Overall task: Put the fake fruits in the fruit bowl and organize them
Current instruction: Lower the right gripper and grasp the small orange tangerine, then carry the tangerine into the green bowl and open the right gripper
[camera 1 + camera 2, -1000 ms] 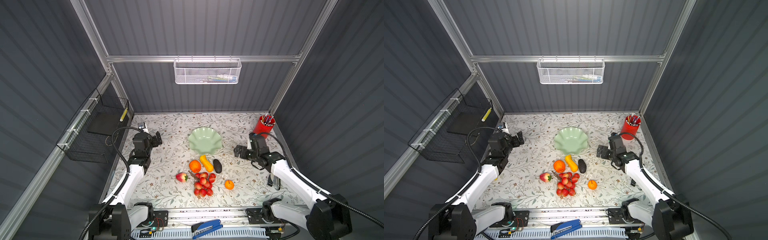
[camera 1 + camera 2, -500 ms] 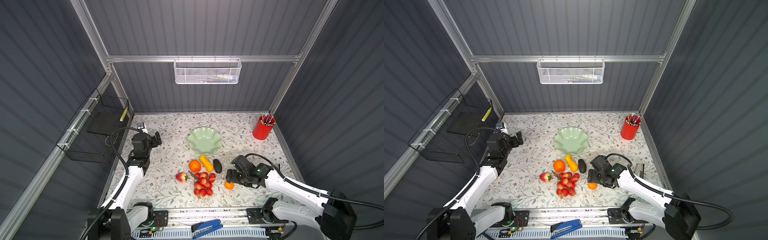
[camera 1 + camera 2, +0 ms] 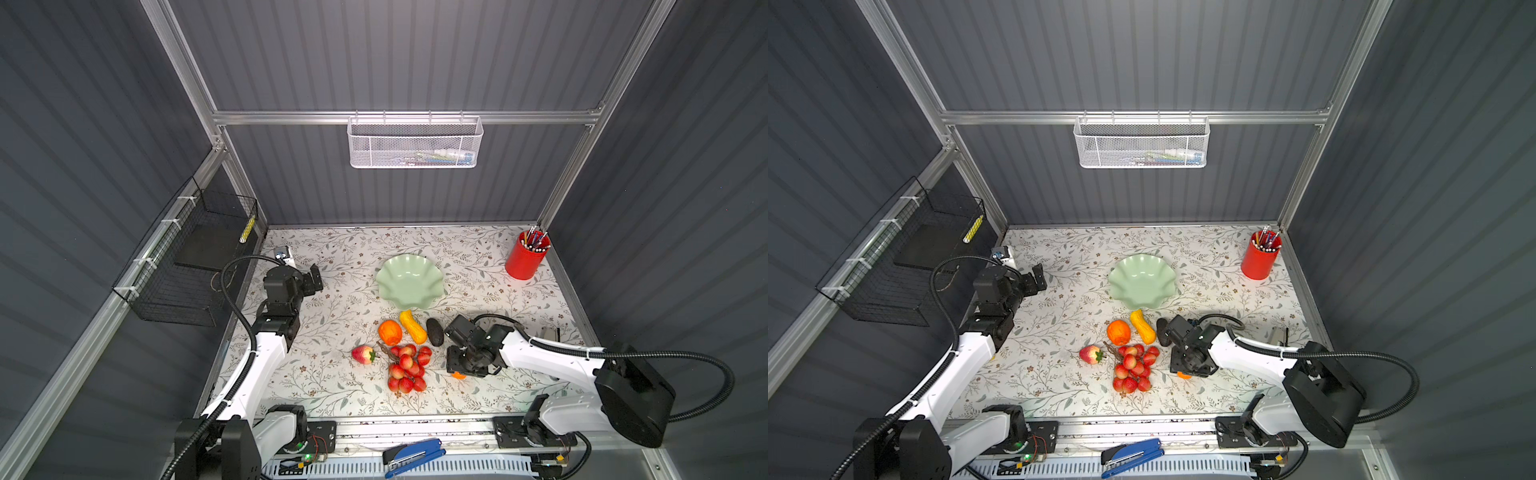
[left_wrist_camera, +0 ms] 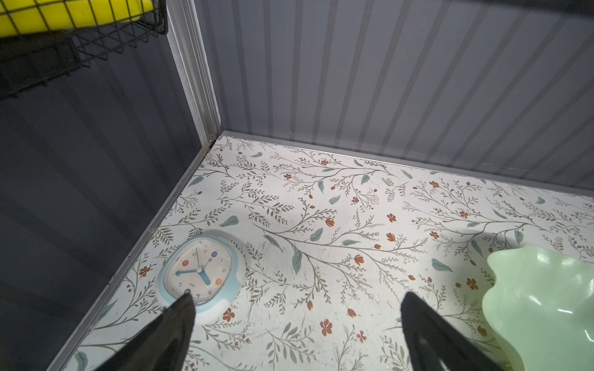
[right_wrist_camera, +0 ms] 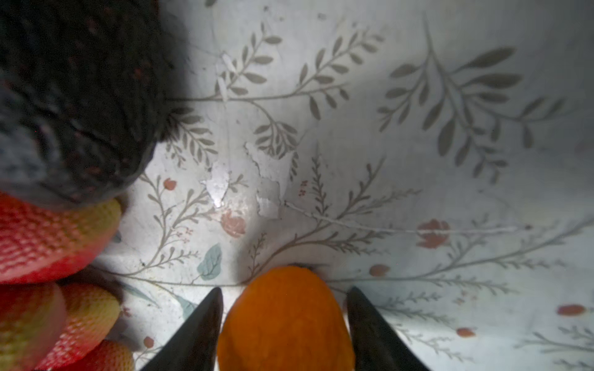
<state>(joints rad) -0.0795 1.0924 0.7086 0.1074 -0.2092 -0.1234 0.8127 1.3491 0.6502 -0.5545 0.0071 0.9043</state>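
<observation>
The pale green fruit bowl [image 3: 409,282] [image 3: 1142,282] [image 4: 546,305] stands empty at mid-table. In front of it lie the larger orange fruit [image 3: 390,332], the ridged yellow oblong [image 3: 412,327], the dark avocado [image 3: 435,332] [image 5: 70,96], the strawberry [image 3: 363,354] and the red berry bunch [image 3: 407,368] [image 5: 48,241]. My right gripper [image 3: 459,372] [image 5: 284,290] is low over the table, its fingers pressed to both sides of the small orange [image 5: 286,321], of which only a sliver [image 3: 458,376] shows from above. My left gripper [image 3: 316,276] [image 4: 295,297] hovers open and empty at the left.
A red pen cup [image 3: 525,257] stands in the far right corner. A small clock [image 4: 201,273] lies by the left wall. A white mesh basket [image 3: 413,143] hangs on the back wall, a black wire basket [image 3: 187,266] on the left wall. A blue stapler [image 3: 413,455] lies at the front rail.
My right arm swung from near the pen cup down and forward to the small orange, and its jaws narrowed around it. The left arm barely moved.
</observation>
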